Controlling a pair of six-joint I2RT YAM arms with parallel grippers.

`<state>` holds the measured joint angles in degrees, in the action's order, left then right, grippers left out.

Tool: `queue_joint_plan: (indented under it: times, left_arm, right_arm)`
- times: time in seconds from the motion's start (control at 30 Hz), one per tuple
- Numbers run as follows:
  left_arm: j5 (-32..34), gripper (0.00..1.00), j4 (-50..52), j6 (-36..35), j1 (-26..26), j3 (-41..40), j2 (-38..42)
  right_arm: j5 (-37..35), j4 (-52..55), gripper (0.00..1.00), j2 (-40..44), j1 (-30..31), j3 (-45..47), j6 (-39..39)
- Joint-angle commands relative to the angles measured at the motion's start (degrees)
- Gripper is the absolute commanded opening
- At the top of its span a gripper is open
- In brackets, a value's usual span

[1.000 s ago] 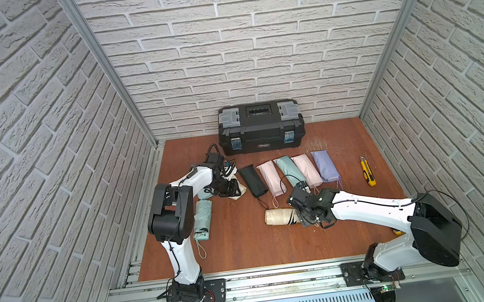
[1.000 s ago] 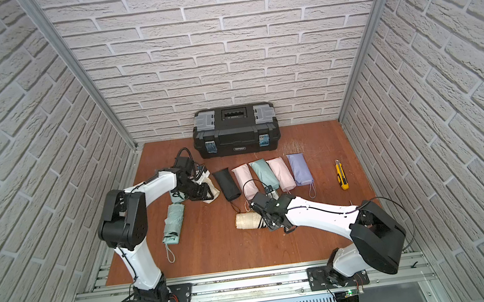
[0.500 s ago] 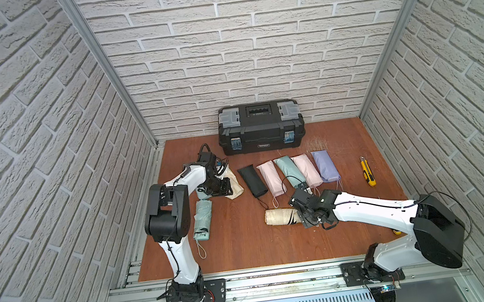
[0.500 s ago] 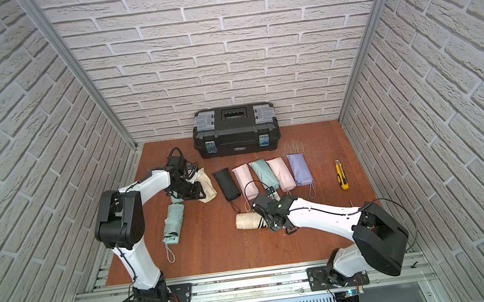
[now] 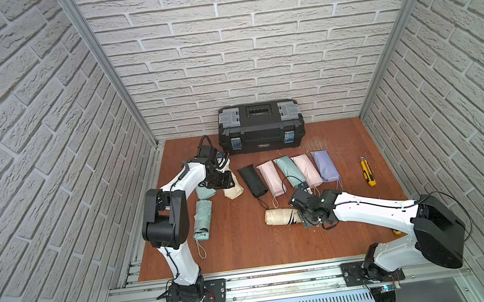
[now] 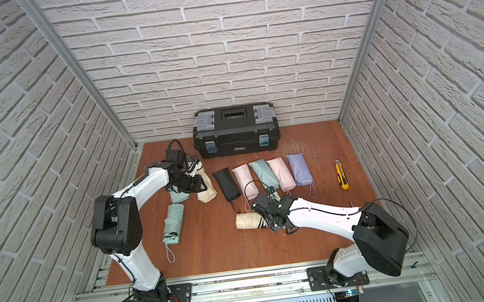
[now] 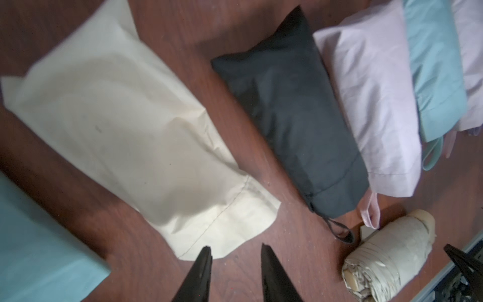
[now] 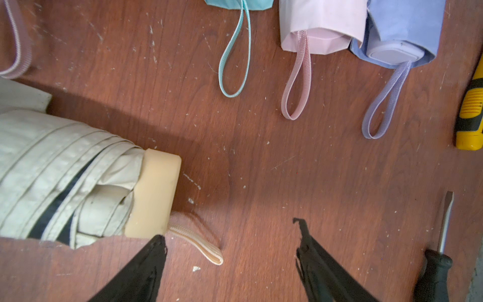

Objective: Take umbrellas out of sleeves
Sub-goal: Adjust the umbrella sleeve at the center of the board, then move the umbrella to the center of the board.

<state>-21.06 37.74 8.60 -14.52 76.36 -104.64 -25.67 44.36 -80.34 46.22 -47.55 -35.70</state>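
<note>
Left jaws have eased back over the cream sleeve [image 7: 130, 125], apart and empty. My right wrist view reveals a screwdriver [image 8: 435, 266], barely visible from above, beside wide-spread right jaws.

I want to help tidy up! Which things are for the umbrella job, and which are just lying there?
For the job: cream umbrella, mint umbrella, empty cream sleeve, empty mint sleeve, row of five sleeved umbrellas.
Just lying about: black toolbox, yellow utility knife, screwdriver.
</note>
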Motion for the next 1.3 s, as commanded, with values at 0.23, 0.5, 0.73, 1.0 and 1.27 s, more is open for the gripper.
queue_joint_plan:
  times: [0.23,0.5,0.73,1.0,1.27]
  left_arm:
    - [10.3,0.34,2.7,-4.3,-4.5,5.9,-6.3]
    - [14.8,0.33,3.0,-3.5,-6.5,7.1,-11.6]
    - [15.0,0.33,2.7,-3.2,-6.5,6.5,-8.9]
    - [6.4,0.33,-1.6,-2.4,-5.0,4.0,4.0]
    - [-7.0,0.31,-10.8,-0.6,1.8,-5.1,17.9]
  right_arm:
    - [-0.6,0.0,0.82,0.4,-0.5,-0.4,0.2]
    - [-0.6,0.0,0.82,0.7,-0.6,0.4,-0.2]
    - [-0.5,-0.2,0.82,-0.3,-1.2,-0.3,1.1]
    - [9.2,-2.4,0.99,-5.4,-4.1,-6.1,14.9]
    - [17.0,-3.6,0.96,-9.6,-9.7,-11.0,16.0]
